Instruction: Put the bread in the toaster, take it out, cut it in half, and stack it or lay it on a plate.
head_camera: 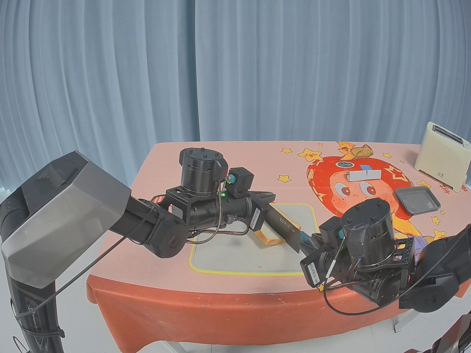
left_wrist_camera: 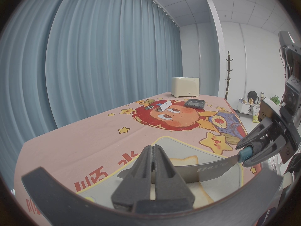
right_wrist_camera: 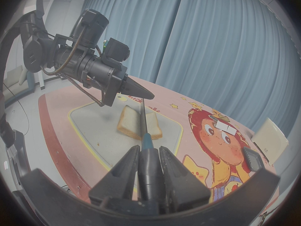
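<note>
One bread slice [head_camera: 271, 237] under knife [head_camera: 283, 227] pinched by right tool [head_camera: 308, 241]; left tool [head_camera: 271, 197] pressed together.

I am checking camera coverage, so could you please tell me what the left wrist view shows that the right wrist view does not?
Left wrist view: a coat stand and the ceiling. Right wrist view: the left arm and a sofa. Both: the bread, knife, cutting board, toaster, tray, the shut left gripper and the right gripper holding the knife.
</note>
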Controlling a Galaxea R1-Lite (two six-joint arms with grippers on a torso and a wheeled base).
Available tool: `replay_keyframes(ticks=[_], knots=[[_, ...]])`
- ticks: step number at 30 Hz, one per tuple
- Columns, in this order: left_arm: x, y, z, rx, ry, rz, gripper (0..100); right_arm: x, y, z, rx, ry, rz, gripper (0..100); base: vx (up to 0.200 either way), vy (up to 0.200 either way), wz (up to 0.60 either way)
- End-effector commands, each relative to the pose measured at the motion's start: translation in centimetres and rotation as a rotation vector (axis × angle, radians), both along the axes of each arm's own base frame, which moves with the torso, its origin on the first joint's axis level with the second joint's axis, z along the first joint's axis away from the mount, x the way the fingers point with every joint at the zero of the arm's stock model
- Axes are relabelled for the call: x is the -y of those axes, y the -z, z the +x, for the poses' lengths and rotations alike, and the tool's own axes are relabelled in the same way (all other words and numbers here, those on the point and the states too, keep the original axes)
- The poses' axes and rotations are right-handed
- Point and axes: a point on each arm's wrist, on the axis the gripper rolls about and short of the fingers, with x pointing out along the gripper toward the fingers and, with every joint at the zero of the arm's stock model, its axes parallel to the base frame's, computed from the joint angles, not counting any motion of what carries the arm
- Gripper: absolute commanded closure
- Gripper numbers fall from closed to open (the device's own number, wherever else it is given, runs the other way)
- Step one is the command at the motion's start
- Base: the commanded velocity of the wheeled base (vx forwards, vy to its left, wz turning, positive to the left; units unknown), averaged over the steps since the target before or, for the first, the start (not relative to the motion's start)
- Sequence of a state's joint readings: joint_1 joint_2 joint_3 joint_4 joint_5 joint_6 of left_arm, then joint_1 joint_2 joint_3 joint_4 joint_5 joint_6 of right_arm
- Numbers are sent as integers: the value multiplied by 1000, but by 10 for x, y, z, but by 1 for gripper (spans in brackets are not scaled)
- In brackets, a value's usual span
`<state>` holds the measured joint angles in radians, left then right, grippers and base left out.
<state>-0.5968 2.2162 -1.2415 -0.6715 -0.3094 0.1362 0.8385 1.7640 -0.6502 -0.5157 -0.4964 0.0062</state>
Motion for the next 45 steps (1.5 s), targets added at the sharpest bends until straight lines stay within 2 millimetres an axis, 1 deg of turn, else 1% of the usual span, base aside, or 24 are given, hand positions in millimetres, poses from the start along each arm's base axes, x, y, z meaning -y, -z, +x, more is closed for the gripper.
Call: replay_keyframes(ticks=[1, 5, 10, 14, 18, 21, 23, 27, 35, 37, 41, 45], knots=[[-1, 5, 1, -8, -4, 6, 100, -1, -3, -2, 8, -7, 10, 100, 0, 0, 0], [0, 5, 3, -3, -4, 2, 100, 0, 0, 0, -1, 1, -2, 100, 0, 0, 0], [3, -4, 3, 17, 0, -12, 100, 3, 7, 6, -17, 22, -21, 100, 0, 0, 0], [2, -3, 2, 13, 0, -10, 100, 2, 5, 6, -11, 23, -13, 100, 0, 0, 0], [0, 4, 2, -2, -4, 3, 100, 2, 3, 5, -6, 18, -7, 100, 0, 0, 0], [0, 4, 2, -1, -4, 2, 100, 2, 2, 5, -4, 17, -5, 100, 0, 0, 0], [1, -1, 2, 9, -1, -5, 100, 2, 3, 4, -8, 14, -9, 100, 0, 0, 0], [2, -4, 1, 14, 1, -9, 100, 0, 5, 2, -11, 6, -13, 100, 0, 0, 0], [-1, 6, -2, -10, 1, 8, 100, -1, 0, 0, 10, -2, 9, 100, 0, 0, 0], [0, 4, -1, -4, 1, 3, 100, -1, 1, 0, 9, -2, 8, 100, 0, 0, 0], [0, -8, -1, 17, 0, -12, 100, -1, 3, 1, 5, -1, 2, 100, 0, 0, 0], [-2, -4, -2, 5, -1, -4, 100, -1, 0, 1, 14, 2, 13, 100, 0, 0, 0]])
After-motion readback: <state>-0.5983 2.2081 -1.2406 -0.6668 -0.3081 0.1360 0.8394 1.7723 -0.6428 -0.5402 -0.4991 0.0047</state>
